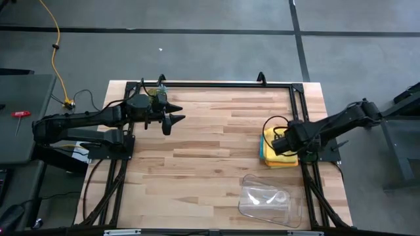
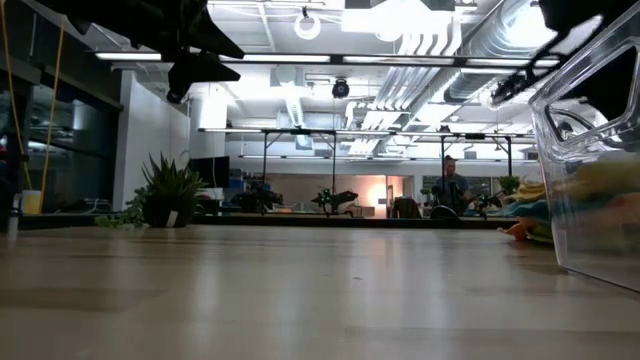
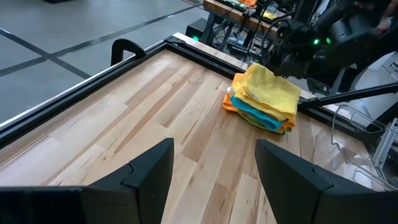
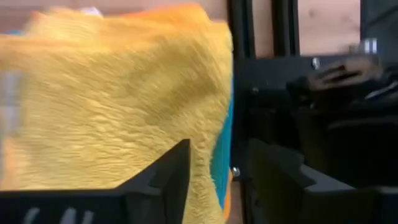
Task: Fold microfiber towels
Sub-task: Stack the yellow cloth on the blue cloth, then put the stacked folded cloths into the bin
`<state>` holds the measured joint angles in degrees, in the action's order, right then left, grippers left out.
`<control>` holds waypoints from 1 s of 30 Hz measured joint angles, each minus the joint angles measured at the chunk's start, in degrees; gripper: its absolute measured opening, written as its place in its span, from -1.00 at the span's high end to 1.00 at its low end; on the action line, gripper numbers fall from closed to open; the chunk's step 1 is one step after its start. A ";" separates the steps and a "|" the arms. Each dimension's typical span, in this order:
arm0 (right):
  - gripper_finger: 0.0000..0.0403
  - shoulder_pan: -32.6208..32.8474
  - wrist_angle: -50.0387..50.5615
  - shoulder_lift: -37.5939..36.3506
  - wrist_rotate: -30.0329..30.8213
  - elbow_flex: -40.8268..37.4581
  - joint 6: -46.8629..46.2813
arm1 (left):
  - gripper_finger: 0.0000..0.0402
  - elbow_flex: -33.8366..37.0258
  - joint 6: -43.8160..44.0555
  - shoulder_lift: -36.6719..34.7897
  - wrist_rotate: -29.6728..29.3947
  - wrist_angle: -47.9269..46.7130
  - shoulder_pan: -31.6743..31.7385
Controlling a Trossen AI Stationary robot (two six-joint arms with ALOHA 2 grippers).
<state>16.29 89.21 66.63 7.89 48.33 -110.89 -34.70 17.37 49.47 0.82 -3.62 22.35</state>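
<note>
Right gripper (image 1: 281, 145) over the towel stack (image 1: 275, 157), fingers parted, grasping nothing.
The left wrist view shows teal and orange layers under the yellow towel (image 3: 272, 90); left gripper (image 1: 176, 113) released far-left; tray (image 1: 266, 200) contents unclear.

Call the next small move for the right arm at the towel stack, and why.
Probably close the right tool on the edge of the yellow towel and lift it off the stack. That tool sits at the stack's near-frame side, fingers apart, the yellow towel topmost over teal and orange layers. The left tool waits open, well away, over bare table.
</note>
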 joint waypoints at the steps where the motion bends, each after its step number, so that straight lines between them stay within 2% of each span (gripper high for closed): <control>1: 0.21 0.00 0.58 0.00 0.98 0.94 0.59 | -0.07 0.00 0.00 0.01 0.00 0.00 0.00; 6: 0.12 -0.01 -0.94 -0.01 4.65 4.90 4.08 | -0.07 0.00 0.01 0.00 0.00 0.00 0.00; 11: 0.20 -0.61 -6.71 0.00 3.82 4.85 11.08 | -0.07 0.00 0.02 0.02 0.00 -0.02 0.00; 14: 0.42 -1.78 -8.83 0.13 1.82 2.20 13.75 | -0.07 0.00 0.02 0.00 0.00 -0.02 0.00; 17: 0.83 -3.30 -10.33 0.13 0.56 0.22 17.17 | -0.07 0.00 0.02 0.00 0.00 0.00 0.00; 19: 0.94 -4.44 -12.39 0.13 0.60 0.05 22.51 | -0.07 0.00 0.00 0.00 0.00 -0.02 0.00; 22: 0.94 -7.19 -13.65 0.13 -0.89 0.55 33.18 | -0.07 0.00 0.02 0.00 0.00 -0.02 0.00; 25: 0.98 -10.27 -13.88 0.17 -5.25 0.55 44.78 | -0.07 0.00 0.21 0.00 0.00 0.00 0.00; 30: 0.99 -15.51 -14.19 1.63 -8.90 -1.43 56.98 | -0.07 0.00 0.62 0.00 0.00 -0.02 0.00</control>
<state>0.78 75.02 68.26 -1.01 46.90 -53.92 -34.70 17.99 49.47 0.82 -3.64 22.35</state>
